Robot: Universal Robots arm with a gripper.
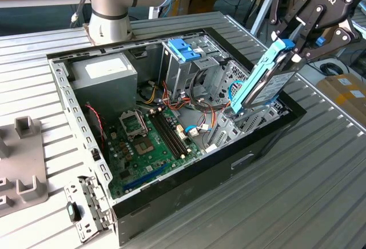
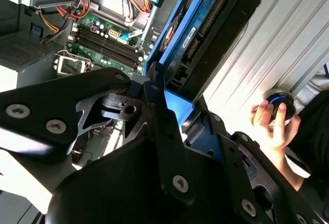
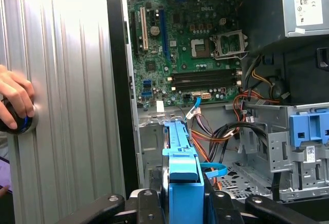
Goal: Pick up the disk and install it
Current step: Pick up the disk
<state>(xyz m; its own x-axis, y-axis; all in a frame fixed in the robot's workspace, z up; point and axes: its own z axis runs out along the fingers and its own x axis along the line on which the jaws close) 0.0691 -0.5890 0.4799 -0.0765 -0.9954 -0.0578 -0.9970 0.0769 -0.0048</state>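
Underneath everything, ribbed metal surface (image 1: 320,192). On it, laid on its side with the panel off, open computer case (image 1: 67,97). At the far end of the case in the exterior view, grey base of the robot arm (image 1: 111,9).

Inside the case, from the exterior view's left: grey power supply (image 1: 103,75) with a white label, then green motherboard (image 1: 150,140) with a bare CPU socket and a row of black memory slots, then silver drive cage (image 1: 189,72) topped by a blue latch (image 1: 184,49). Red, orange and black cables (image 1: 166,97) looping between board and cage.

Above the case's end at the exterior view's right, black 2-fingered hand (image 1: 294,49), closed on the upper end of the disk (image 1: 269,83) and pressing its blue frame from both sides. Disk steeply tilted, lower end down inside the case among the silver bay metalwork next to the drive cage; touching the metal there or not, impossible to tell. In the first wrist view, seen edge-on between the fingers, pointing into the case. In the second wrist view, connector end and dark underside in sight.

At the exterior view's left edge, flat grey fixture (image 1: 26,163) on the surface, well apart from the case.

Beside the case in both wrist views, round black puck (image 3: 20,124) with a blue ring, person's fingers (image 3: 15,95) resting on it.
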